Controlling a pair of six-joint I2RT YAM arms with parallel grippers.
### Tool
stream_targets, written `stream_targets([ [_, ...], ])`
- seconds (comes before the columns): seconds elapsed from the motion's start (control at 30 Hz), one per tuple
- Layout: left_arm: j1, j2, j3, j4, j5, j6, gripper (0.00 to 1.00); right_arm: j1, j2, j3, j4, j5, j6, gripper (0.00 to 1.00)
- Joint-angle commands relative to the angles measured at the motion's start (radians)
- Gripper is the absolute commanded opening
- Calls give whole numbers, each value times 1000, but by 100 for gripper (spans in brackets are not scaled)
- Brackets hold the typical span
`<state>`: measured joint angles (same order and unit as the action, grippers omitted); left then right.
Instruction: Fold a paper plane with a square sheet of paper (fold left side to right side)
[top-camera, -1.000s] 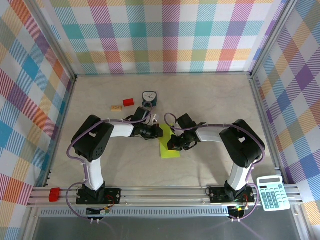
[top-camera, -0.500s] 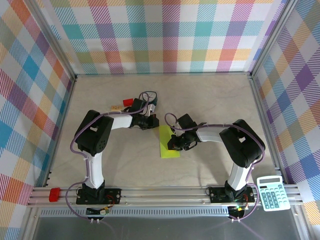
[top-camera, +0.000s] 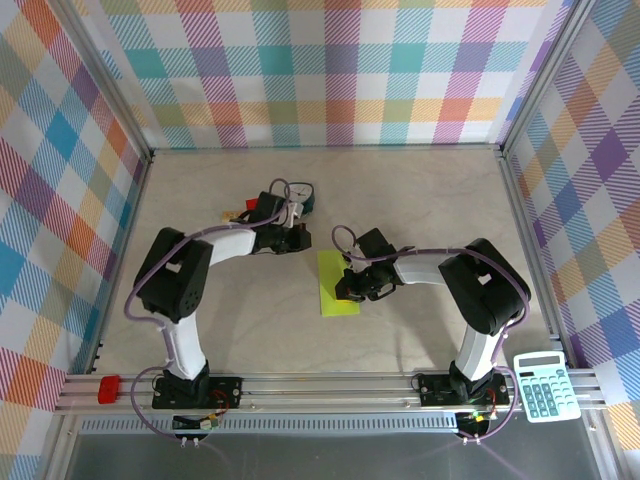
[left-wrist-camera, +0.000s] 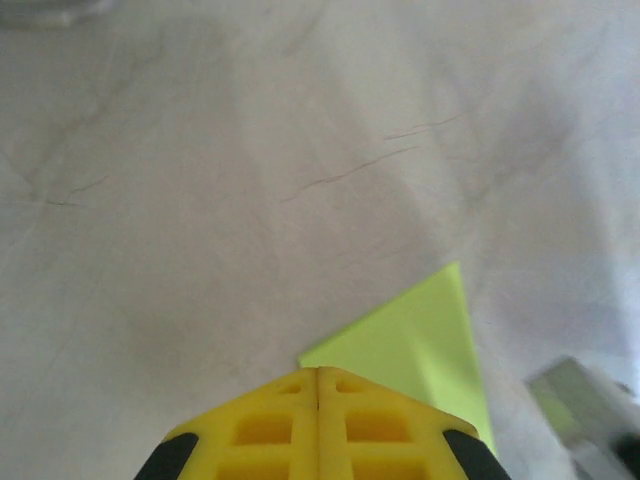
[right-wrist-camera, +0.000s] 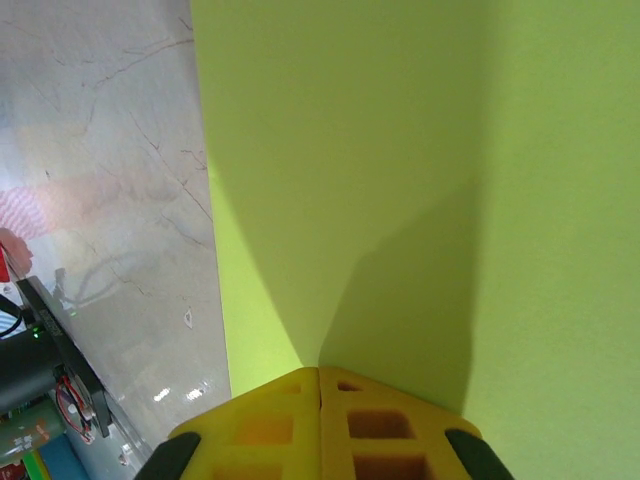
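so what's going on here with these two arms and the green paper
The paper is being folded into a plane. It lies flat as a narrow rectangle, so the left-to-right fold looks done. The right gripper, shut, sits over its right side and seems to press it down. The left gripper, also shut, is off the paper, up and to the left, near the clock.

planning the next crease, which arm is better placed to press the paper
Right. The right gripper, shut, is directly over the paper; the left gripper sits off the paper, nearer the clock.
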<state>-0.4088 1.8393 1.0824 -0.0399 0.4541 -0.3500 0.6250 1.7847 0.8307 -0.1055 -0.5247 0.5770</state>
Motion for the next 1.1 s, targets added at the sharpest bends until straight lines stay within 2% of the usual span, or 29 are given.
stream_targets([
  [0.0, -23, -122, -40, -55, -7, 17, 0, -1, 53, -53, -44, 143, 29, 0],
  [0.27, -144, -137, -140, -11, -15, -62, 0, -1, 51, -45, -27, 151, 41, 0],
  [0.47, -163, -59, -122, 28, -5, -78, 0, -1, 55, -45, -23, 146, 42, 0],
  [0.83, -173, 36, -83, -14, -83, -46, 0, -2, 32, -25, -6, 92, 52, 0],
  [1.07, -189, 20, -122, -20, -97, -42, 0, -46, -101, 37, -35, 3, 52, 17],
])
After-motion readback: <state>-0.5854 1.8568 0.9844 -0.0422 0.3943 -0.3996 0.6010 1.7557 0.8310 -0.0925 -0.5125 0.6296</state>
